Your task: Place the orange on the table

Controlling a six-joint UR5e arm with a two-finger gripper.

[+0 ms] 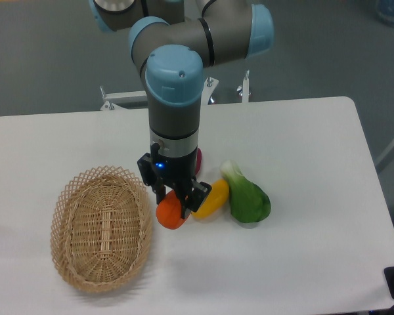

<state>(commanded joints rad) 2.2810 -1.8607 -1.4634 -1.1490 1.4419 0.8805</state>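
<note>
While the arm reaches straight down over the middle of the white table [302, 262], its gripper [177, 197] has the two dark fingers [198, 195] closed around the top of the orange [170, 213], which hangs well above the tabletop. At the orange's nine o'clock lies the wicker basket [100, 228], just beside it. At its three o'clock a yellow fruit [211, 199] lies on the table below, then a green vegetable [248, 197]. A dark red item [198, 159] peeks out behind the wrist at twelve o'clock.

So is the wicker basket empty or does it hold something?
Empty: the wicker basket shows only its bare woven bottom; the orange is outside it.
</note>
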